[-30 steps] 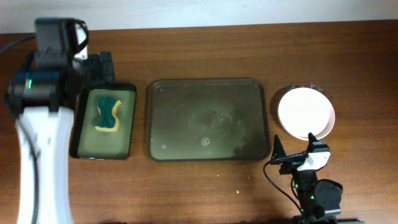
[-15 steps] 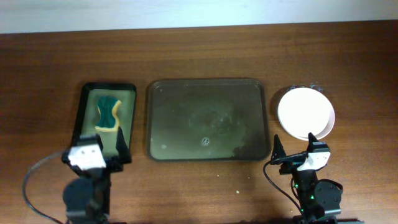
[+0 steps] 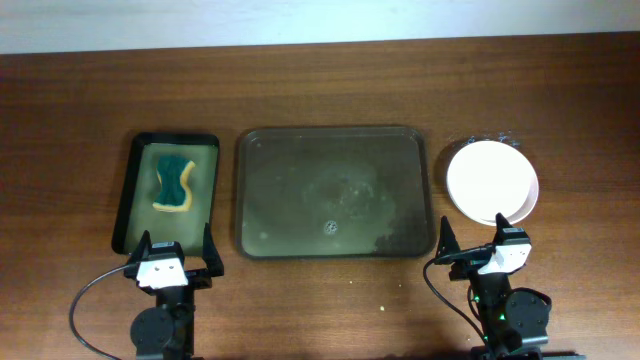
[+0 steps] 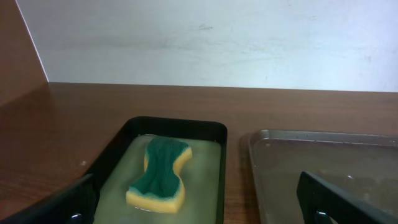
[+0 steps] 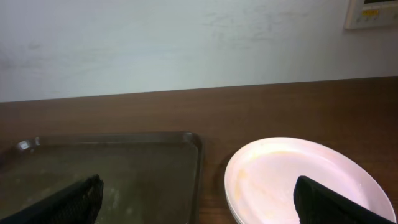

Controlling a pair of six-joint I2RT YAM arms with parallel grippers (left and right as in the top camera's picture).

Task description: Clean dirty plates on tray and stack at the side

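The white plates (image 3: pixel 491 182) lie stacked on the table right of the tray (image 3: pixel 334 193); the top one (image 5: pixel 303 179) shows a faint yellow trace. The dark grey-olive tray holds no plates, only wet marks, and also shows in the right wrist view (image 5: pixel 106 171). My left gripper (image 3: pixel 172 252) is open and empty at the front left, just in front of the small black tray. My right gripper (image 3: pixel 474 243) is open and empty at the front right, just in front of the tray's corner and the plates.
A smaller black-rimmed tray (image 3: pixel 166 194) with a greenish inside stands left of the large tray and holds a green-and-yellow sponge (image 3: pixel 174 182), seen too in the left wrist view (image 4: pixel 159 173). A white wall runs behind the table.
My left arm has drawn back from over the small tray to the front edge of the table and now hangs above it with its gripper open. The right arm has not moved.
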